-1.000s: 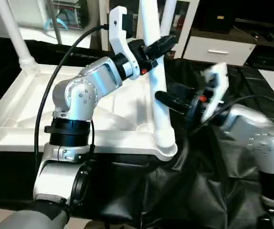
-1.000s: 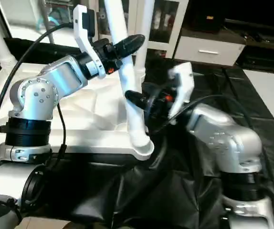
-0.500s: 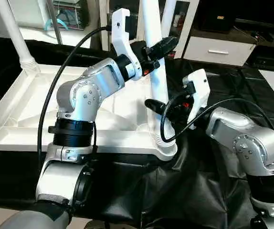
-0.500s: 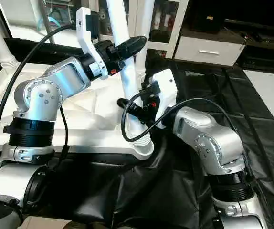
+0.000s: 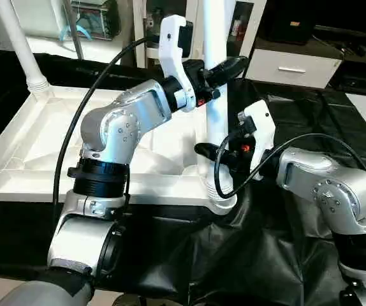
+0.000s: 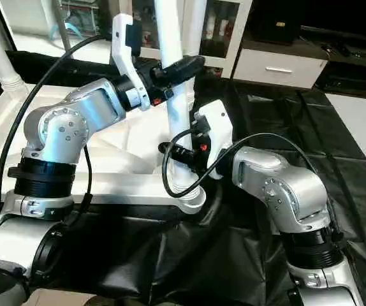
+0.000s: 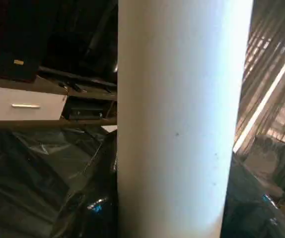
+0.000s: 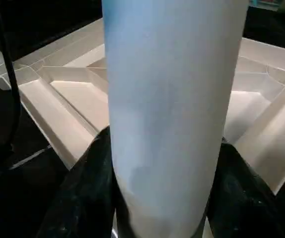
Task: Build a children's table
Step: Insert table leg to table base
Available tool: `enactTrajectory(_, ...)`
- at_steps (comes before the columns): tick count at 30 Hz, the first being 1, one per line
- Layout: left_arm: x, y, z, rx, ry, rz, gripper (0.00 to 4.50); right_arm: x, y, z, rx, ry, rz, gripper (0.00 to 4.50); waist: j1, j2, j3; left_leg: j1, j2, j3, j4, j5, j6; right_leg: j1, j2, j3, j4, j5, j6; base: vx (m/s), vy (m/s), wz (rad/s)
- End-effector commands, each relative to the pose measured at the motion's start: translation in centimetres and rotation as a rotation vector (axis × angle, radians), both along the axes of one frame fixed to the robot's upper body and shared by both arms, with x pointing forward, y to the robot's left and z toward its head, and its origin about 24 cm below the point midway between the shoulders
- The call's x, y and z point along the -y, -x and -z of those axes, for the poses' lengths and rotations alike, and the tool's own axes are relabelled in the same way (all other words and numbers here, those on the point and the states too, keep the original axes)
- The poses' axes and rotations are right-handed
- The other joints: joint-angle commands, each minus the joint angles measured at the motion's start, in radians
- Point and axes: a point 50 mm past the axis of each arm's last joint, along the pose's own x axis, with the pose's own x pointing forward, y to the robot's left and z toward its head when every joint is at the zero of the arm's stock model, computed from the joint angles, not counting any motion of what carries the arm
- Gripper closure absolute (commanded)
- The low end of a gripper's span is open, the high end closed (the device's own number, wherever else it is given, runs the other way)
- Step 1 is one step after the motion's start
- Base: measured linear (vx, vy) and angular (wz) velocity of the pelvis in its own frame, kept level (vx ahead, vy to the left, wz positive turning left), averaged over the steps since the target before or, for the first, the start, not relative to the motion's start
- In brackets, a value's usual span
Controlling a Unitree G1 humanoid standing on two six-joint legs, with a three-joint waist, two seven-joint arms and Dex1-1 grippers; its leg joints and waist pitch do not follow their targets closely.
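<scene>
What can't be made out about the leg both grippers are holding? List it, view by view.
- Top of the leg: cut off by the upper edge in both eye views.
- How deep it sits in the corner socket: hidden inside the socket's rim, eye views.
- Left gripper contact: the far finger is behind the leg.
- Right gripper contact: its arm and cable cover it.
- Both wrist views: the leg blocks what lies behind.

White leg (image 5: 215, 102), white X-ribbed tabletop (image 5: 30, 137), black cloth on bench (image 5: 278, 255), black pincer fingers (image 5: 231, 64), silver forearms (image 5: 138, 105).
</scene>
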Motion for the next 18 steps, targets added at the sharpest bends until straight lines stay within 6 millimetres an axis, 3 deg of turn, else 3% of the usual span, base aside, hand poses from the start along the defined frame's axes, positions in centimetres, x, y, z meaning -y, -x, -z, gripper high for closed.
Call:
enactTrajectory(1, 0.55, 0.64, -1.23, 0.068, 0.000, 0.036, 2.80, 0.17, 0.04, 0.30, -0.025, 0.020, 0.006, 1.96, 0.002, 0.002, -0.087, 0.032, 0.050, -0.025, -0.075, -0.160, -0.054, 0.056, -0.058, 0.044, -0.057, -0.178, -0.182, 0.000, 0.000, 0.00)
enactTrajectory(3, 0.63, 0.72, -1.20, 0.073, -0.007, 0.045, 2.80, 0.18, 0.19, 0.47, -0.035, 0.033, -0.003, 1.55, 0.003, 0.003, -0.087, 0.033, 0.049, -0.025, -0.074, -0.157, -0.053, 0.056, -0.057, 0.044, -0.056, -0.171, -0.186, 0.000, 0.000, 0.00)
enactTrajectory(12, 0.67, 0.87, -1.21, 0.084, -0.013, 0.057, 2.80, 0.41, 0.26, 0.76, -0.054, 0.050, -0.001, 1.53, 0.004, 0.002, -0.087, 0.033, 0.049, -0.024, -0.073, -0.165, -0.056, 0.056, -0.058, 0.044, -0.057, -0.189, -0.182, 0.000, 0.000, 0.00)
enactTrajectory(13, 0.67, 0.88, -1.21, 0.084, -0.013, 0.057, 2.80, 0.41, 0.27, 0.76, -0.055, 0.050, -0.002, 1.81, 0.004, 0.002, -0.087, 0.033, 0.049, -0.025, -0.073, -0.166, -0.056, 0.056, -0.057, 0.044, -0.057, -0.188, -0.182, 0.000, 0.000, 0.00)
enactTrajectory(17, 0.69, 0.92, -1.16, 0.087, -0.018, 0.061, 2.80, 0.46, 0.41, 0.86, -0.072, 0.047, -0.015, 2.00, 0.004, 0.001, -0.086, 0.033, 0.048, -0.025, -0.073, -0.180, -0.056, 0.056, -0.058, 0.045, -0.059, -0.211, -0.177, 0.000, 0.000, 0.00)
enactTrajectory(18, 0.69, 0.92, -1.16, 0.087, -0.018, 0.061, 2.80, 0.46, 0.41, 0.86, -0.072, 0.047, -0.015, 2.26, 0.004, 0.001, -0.085, 0.033, 0.048, -0.025, -0.073, -0.182, -0.056, 0.055, -0.058, 0.045, -0.060, -0.216, -0.175, 0.000, 0.000, 0.00)
